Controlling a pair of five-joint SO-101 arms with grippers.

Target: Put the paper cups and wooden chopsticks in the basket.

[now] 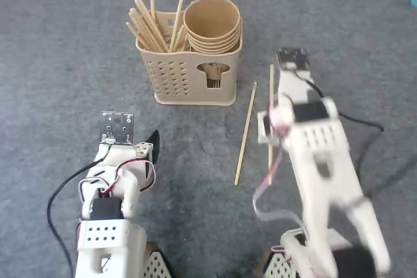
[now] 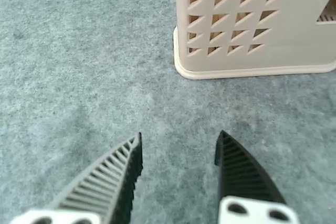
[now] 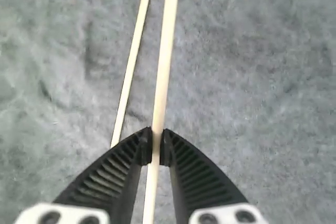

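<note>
One beige basket (image 1: pixel 189 76) stood at 12 o'clock on the grey surface (image 1: pixel 65 63). It held one nested stack of paper cups (image 1: pixel 212 21) in its 3 o'clock half and a bundle of wooden chopsticks (image 1: pixel 153 27) in its 9 o'clock half; neither the stack nor the bundle could be counted exactly. Two more chopsticks were outside, toward 4 o'clock from the basket. One was a loose chopstick (image 1: pixel 245 133) lying on the surface, and just beside it was a second chopstick (image 3: pixel 165 51), on which the right gripper (image 3: pixel 156 142) was clenched. The right wrist view made that hold plain, while in the high view the arm covered it. The left gripper (image 2: pixel 178 153) hung released, fingers apart above the surface, toward 7 o'clock from the basket.
</note>
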